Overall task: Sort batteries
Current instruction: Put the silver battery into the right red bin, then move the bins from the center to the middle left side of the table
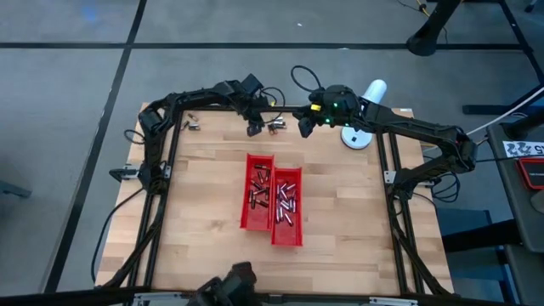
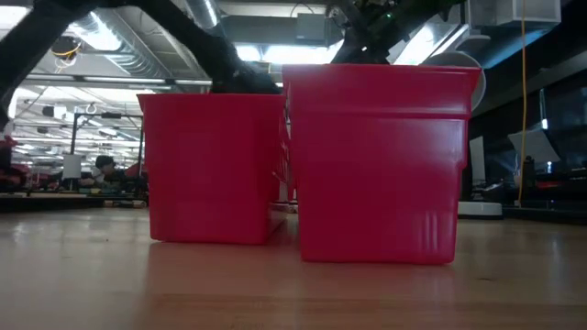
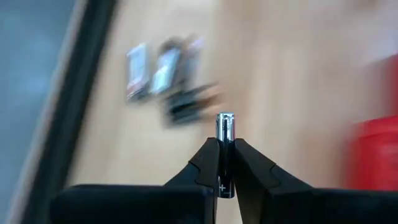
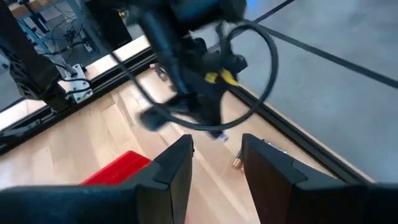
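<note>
Presently the left gripper stands closed on a single battery, pinched at its lower body between the two pads; its long axis runs along the fingers, bright cap projecting beyond the tips. In the high view this gripper hangs over the table's far edge, just beyond the left red tray. A few loose batteries lie on the wood just beside it, between the two grippers. The right gripper holds a moderate gap with nothing between its fingers; it hovers near the far edge, just beyond the right red tray. Both trays already hold batteries. Judgement: the trays lie toward the near side from the held battery, the left tray closest.
</note>
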{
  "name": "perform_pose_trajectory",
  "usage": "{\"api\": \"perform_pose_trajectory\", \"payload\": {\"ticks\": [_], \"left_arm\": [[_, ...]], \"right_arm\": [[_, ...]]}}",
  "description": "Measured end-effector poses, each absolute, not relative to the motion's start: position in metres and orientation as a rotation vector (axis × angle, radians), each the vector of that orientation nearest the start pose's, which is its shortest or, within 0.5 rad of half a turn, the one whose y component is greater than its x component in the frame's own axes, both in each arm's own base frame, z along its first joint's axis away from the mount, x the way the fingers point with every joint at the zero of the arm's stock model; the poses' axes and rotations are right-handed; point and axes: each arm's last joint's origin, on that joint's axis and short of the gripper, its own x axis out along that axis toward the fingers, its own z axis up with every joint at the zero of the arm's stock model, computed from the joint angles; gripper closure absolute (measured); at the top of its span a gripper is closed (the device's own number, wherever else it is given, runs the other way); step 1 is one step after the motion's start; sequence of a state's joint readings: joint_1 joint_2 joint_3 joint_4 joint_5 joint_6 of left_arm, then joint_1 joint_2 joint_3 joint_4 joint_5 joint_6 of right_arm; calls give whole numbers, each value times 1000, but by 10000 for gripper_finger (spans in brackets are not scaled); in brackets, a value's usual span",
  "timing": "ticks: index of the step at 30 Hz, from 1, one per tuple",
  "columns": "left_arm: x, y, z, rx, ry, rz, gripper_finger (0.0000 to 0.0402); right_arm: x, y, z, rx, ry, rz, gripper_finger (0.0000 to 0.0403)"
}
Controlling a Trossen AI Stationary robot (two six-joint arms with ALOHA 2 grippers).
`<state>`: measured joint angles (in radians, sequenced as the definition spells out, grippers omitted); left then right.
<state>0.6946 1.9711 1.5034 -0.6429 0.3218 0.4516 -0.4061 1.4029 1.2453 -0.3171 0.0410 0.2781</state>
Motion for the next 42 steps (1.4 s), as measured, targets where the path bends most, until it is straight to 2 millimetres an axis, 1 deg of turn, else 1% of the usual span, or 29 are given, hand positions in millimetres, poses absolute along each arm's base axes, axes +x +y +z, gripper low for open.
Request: {"api": "perform_pose_trajectory", "payload": {"ticks": [4,6,8,12,18,23,28,30,34,42], "left_arm": [[329,230,239,-133,880,-7,378],[334,217,247,-120,847,-69,382],[341,205,249,-113,832,-124,382],[353,180,251,-125,832,-187,375],[372,140,249,-161,834,-248,381],[386,109,241,-240,874,-267,374],[396,78,236,-310,919,-284,370],[397,69,234,-353,943,-280,371],[397,62,232,-426,987,-259,364],[397,56,231,-422,1002,-269,312]], "right_arm": [[287,-125,340,312,418,-492,263],[287,-125,340,291,423,-488,263],[287,-125,340,271,428,-483,263],[287,-125,340,237,436,-475,263],[287,-125,340,185,449,-463,263],[287,-125,340,160,454,-456,263],[287,-125,340,129,461,-438,263],[288,-124,340,117,463,-428,263],[288,-124,340,117,464,-397,263],[288,-123,341,117,461,-384,263]]}}
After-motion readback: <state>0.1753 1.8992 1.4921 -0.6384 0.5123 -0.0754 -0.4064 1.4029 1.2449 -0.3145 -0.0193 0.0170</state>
